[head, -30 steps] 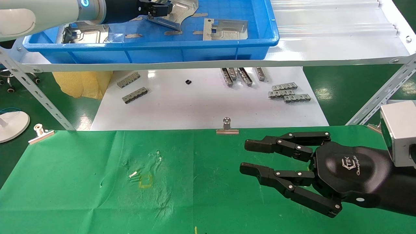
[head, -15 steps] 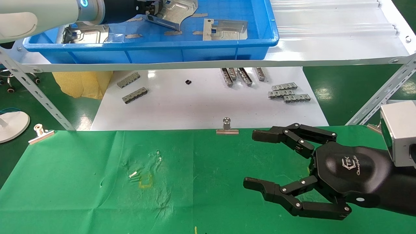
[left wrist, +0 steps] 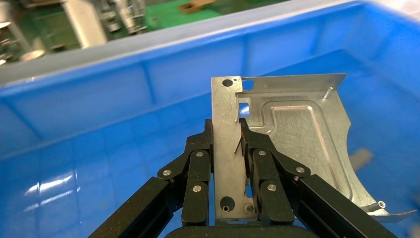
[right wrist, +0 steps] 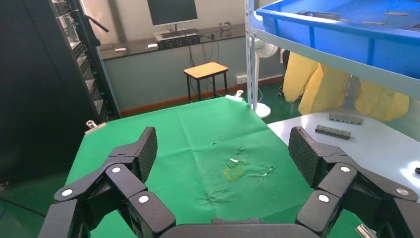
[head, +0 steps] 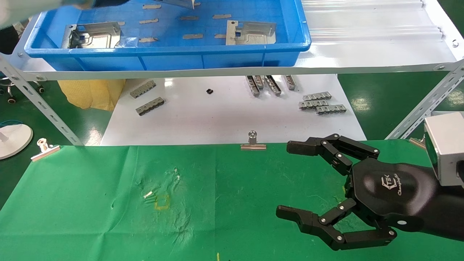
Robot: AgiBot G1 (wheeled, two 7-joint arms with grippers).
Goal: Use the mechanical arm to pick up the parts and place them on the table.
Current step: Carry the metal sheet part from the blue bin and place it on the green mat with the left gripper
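Above the blue tray, my left gripper pinches one part by its flat edge, lifted clear of the tray floor. Nearer than that tray, my right gripper hovers spread wide over the green table.

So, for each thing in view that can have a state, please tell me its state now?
Left claw: shut on a metal part, above the blue tray.
Held part: gripped by one edge, lifted clear of the tray floor.
Right claw: open wide, empty, over the green table.
Blue tray: on the shelf, holding two more large parts.
Left part in tray: lying flat.
Right part in tray: lying flat.
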